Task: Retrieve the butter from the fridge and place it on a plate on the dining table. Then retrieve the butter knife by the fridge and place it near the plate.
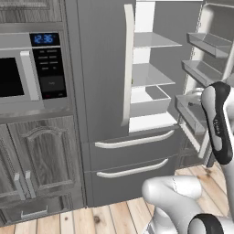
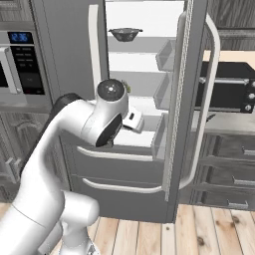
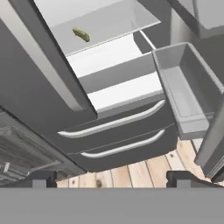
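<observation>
The fridge (image 1: pixel 103 68) stands with its left door shut and its right door (image 2: pixel 187 99) swung open. In the hand view the butter (image 3: pixel 81 34), a small yellow-green stick, lies on a pale shelf inside, close to the shut door's edge. My gripper (image 3: pixel 112 178) is open and empty, well short of the fridge and below the butter's shelf, with its dark fingertips (image 3: pixel 43 177) spread wide apart. A slim dark thing (image 2: pixel 210 117) on the worktop right of the open door looks like the butter knife, but it is too small to be sure. The plate and the dining table are out of view.
A microwave (image 1: pixel 27 68) sits in dark wooden cabinets left of the fridge. A dark bowl (image 2: pixel 124 34) rests on the top fridge shelf. Door bins (image 3: pixel 186 87) jut from the open door. A black toaster oven (image 2: pixel 226 92) stands on the right worktop. The floor is wood.
</observation>
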